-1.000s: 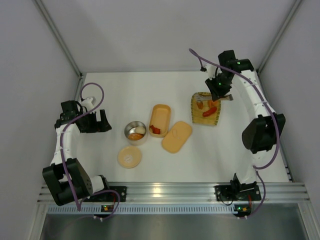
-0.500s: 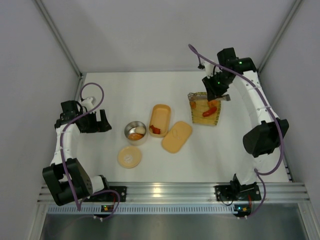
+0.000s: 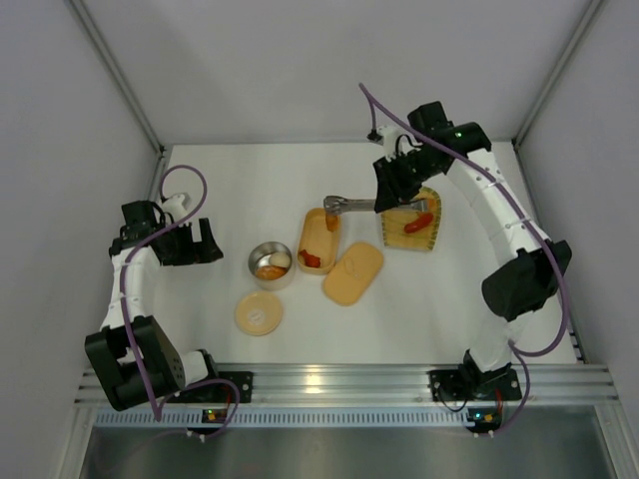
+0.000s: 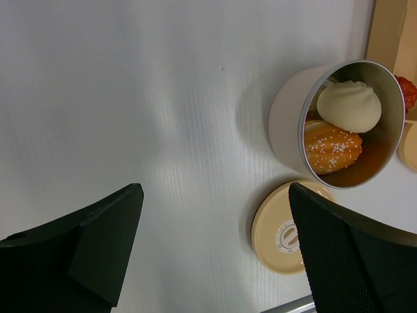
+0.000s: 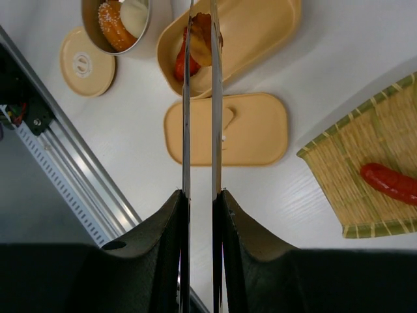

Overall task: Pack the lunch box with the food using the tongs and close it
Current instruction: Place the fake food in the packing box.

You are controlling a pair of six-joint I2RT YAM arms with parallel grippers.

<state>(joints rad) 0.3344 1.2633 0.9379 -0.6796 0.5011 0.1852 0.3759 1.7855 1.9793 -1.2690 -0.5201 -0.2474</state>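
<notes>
My right gripper (image 3: 385,206) (image 5: 201,195) is shut on the silver tongs (image 3: 349,205) (image 5: 186,104), which reach left over the open pale-orange lunch box (image 3: 320,228) (image 5: 260,29). The tong tips pinch a brownish-orange food piece (image 5: 201,38) above the box. A red chunk (image 3: 311,258) (image 5: 180,64) lies inside the box. The flat lid (image 3: 352,272) (image 5: 251,127) rests beside it. The steel tin (image 3: 271,264) (image 4: 287,124) holds a white ball (image 4: 348,104) and an orange piece (image 4: 331,147). My left gripper (image 3: 205,242) (image 4: 215,248) stands open and empty, left of the tin.
The tin's round tan lid (image 3: 259,312) (image 4: 280,228) lies near the front. A square yellow woven tray (image 3: 397,232) (image 5: 352,163) with a red sausage (image 3: 417,223) (image 5: 389,184) sits right of the box. An aluminium rail (image 3: 329,379) runs along the near edge.
The right arm has swung left from the woven tray, carrying the tongs and the pinched piece over the lunch box. The left arm has not moved.
</notes>
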